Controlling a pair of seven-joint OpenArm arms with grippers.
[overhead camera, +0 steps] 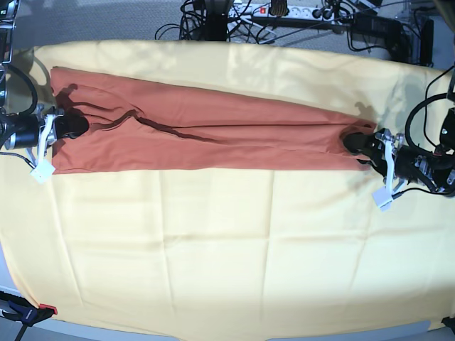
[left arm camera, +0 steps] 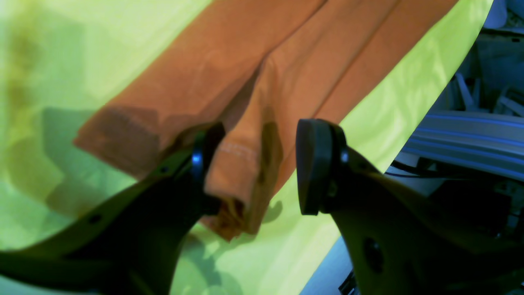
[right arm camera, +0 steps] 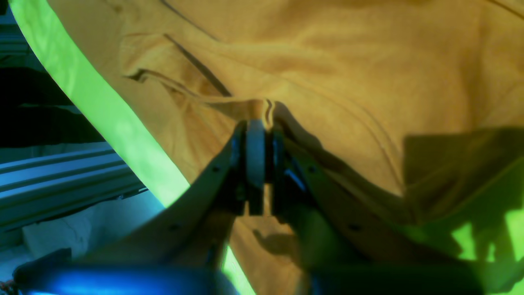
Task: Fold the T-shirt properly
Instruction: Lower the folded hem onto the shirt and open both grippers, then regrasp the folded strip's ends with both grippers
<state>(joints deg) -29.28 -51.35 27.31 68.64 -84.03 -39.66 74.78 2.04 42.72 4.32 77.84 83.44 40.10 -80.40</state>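
Note:
The rust-orange T-shirt [overhead camera: 213, 131] lies as a long narrow strip, folded lengthwise, across the far half of the table. My right gripper [overhead camera: 71, 126] is at its left end in the base view. In the right wrist view this gripper [right arm camera: 260, 135] is shut on a raised fold of the shirt [right arm camera: 327, 61]. My left gripper [overhead camera: 353, 142] is at the strip's right end. In the left wrist view it [left arm camera: 258, 164] is open, its jaws wide apart, with a bunched hem fold of the shirt [left arm camera: 241, 164] between them, against the left finger.
A large pale yellow cloth [overhead camera: 213, 249] covers the table under the shirt. Cables and a power strip [overhead camera: 284, 11] lie behind the far edge. An aluminium rail [left arm camera: 470, 135] runs by the table edge, and another rail shows in the right wrist view [right arm camera: 61, 176]. A clamp [overhead camera: 28, 312] sits at the front left corner.

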